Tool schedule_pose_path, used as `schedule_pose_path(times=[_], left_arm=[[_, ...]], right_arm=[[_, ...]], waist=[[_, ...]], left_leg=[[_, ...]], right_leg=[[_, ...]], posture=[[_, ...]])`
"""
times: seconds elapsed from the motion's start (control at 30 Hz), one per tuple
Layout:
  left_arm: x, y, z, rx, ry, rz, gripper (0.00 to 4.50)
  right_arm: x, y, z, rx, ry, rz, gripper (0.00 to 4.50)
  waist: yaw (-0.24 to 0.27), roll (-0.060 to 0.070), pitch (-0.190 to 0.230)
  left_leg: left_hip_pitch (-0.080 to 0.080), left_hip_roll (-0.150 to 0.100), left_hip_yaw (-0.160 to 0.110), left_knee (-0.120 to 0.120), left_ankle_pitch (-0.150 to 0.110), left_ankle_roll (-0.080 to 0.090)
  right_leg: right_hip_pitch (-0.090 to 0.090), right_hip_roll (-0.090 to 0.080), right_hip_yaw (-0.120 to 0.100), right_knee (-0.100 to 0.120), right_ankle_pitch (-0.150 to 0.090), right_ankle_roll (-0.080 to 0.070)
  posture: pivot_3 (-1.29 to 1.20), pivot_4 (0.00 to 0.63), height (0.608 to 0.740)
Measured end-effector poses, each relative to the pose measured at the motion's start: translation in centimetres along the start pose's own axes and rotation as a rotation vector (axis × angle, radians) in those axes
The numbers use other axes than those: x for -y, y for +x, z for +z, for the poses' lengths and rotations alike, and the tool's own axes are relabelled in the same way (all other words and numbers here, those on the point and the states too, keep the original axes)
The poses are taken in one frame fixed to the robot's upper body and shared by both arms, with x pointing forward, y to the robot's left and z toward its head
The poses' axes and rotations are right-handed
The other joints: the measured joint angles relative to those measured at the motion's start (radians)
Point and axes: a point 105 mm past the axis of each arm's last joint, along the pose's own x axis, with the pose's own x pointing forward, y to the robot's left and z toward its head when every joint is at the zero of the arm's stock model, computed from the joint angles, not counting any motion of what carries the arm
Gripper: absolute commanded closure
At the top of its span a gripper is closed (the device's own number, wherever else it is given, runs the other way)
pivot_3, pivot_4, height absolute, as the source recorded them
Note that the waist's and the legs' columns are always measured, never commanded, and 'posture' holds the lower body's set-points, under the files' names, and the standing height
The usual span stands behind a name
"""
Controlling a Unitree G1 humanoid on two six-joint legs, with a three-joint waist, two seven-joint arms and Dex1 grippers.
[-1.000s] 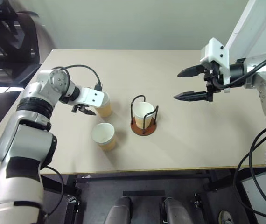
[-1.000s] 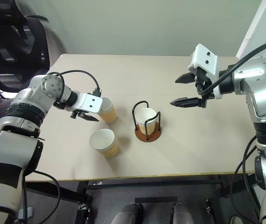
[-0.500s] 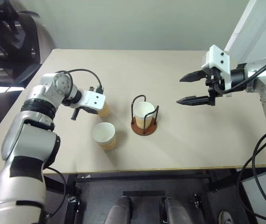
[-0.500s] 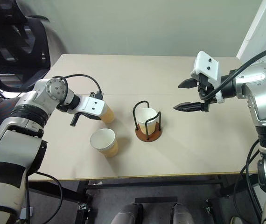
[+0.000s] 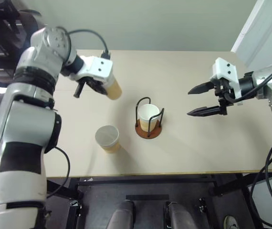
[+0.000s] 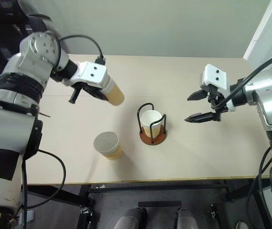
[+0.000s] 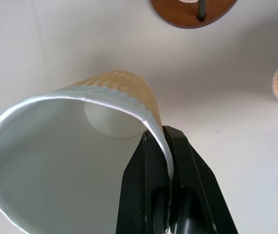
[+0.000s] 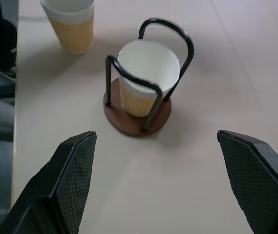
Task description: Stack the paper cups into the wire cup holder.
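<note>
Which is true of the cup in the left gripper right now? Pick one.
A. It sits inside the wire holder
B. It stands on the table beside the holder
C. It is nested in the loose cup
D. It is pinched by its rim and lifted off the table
D: the left gripper is shut on the rim of a paper cup, held tilted above the table.

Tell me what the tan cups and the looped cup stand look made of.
Tan tapered cups: apparently paper, ribbed outside, smooth white lining; the rim of one cup bends in the left gripper. Cup stand: thin glossy black wire loops, likely metal, on a reddish-brown disc, seemingly wood.
</note>
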Motion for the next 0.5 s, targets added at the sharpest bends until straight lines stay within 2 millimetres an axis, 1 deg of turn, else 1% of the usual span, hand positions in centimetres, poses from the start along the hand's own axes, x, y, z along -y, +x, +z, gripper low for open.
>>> schedule_pose_path(times=[0.1, 0.33, 0.43, 0.5], left_arm=[[-1.3, -0.7, 2.1, 0.014, 0.059, 0.021, 4.48], [-2.8, -0.7, 6.6, 0.08, 0.154, 0.024, 4.48], [-3.2, -0.7, 8.1, 0.115, 0.174, 0.026, 4.48], [-3.3, -0.6, 8.8, 0.133, 0.182, 0.023, 4.48]], right_arm=[[-0.1, 0.0, -0.1, -0.003, 0.005, 0.013, 0.47], [-0.2, -0.3, -0.5, -0.017, 0.014, 0.032, 0.47], [-0.2, -0.4, -0.6, -0.022, 0.016, 0.03, 0.47], [-0.2, -0.6, -0.7, -0.026, 0.02, 0.031, 0.47]], waist=[[0.001, 0.0, 0.0], [0.001, 0.001, 0.0], [0.003, 0.001, 0.0], [0.0, 0.001, 0.0]], left_leg=[[-0.002, 0.0, 0.001, 0.002, -0.001, 0.002], [-0.005, -0.002, 0.005, 0.004, -0.003, 0.004], [-0.005, -0.001, 0.004, 0.005, -0.004, 0.005], [-0.005, -0.003, 0.008, 0.005, -0.004, 0.006]], right_leg=[[-0.001, -0.001, 0.0, 0.0, -0.001, 0.002], [-0.003, 0.0, 0.0, -0.001, 0.0, 0.006], [-0.002, -0.002, 0.003, -0.001, 0.0, 0.008], [-0.002, 0.0, 0.002, -0.001, 0.0, 0.008]], posture=[[0.0, 0.15, 0.74], [0.0, 0.15, 0.74], [0.0, 0.15, 0.74], [0.0, 0.15, 0.74]])
